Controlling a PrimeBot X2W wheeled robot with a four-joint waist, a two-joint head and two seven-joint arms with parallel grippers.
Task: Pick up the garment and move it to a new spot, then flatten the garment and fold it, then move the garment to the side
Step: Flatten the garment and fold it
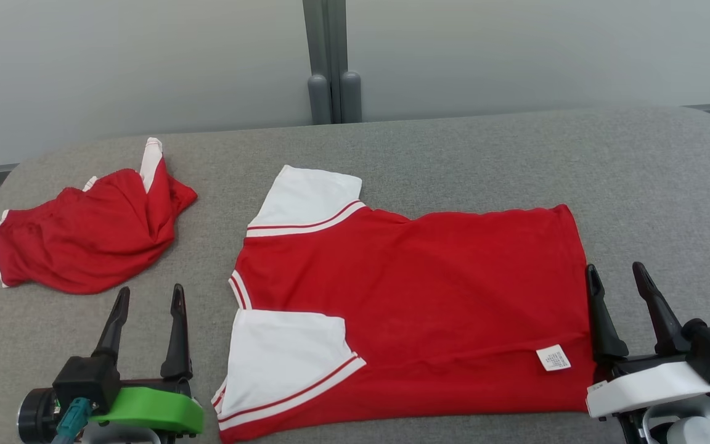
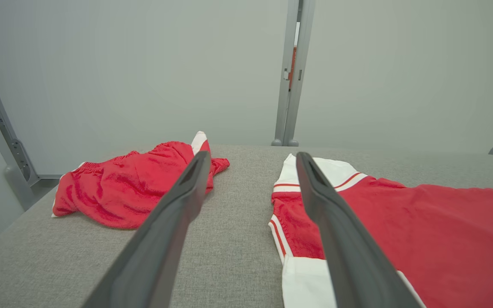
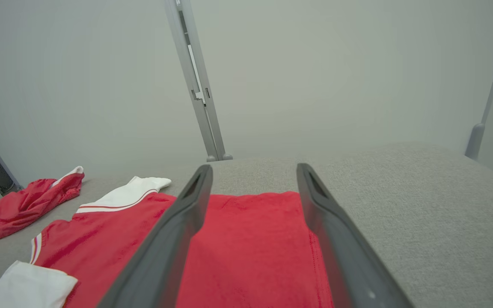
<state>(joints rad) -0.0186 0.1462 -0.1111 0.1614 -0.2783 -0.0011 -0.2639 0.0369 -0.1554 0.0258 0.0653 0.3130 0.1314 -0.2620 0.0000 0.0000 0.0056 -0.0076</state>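
Garment (image 1: pixel 429 296), a red shirt with white sleeves, lies spread flat across the middle of the grey padded surface (image 1: pixel 453 148), collar toward the robot's left, hem toward its right, a white label (image 1: pixel 553 357) showing near the hem. The right gripper (image 1: pixel 614 268) stands wide open and empty just beside the hem; whether its nearer finger touches the cloth I cannot tell. The left gripper (image 1: pixel 150 290), equally wide and holding nothing, sits between the shirt's near sleeve and a crumpled pair of red shorts (image 1: pixel 84 240), clear of both.
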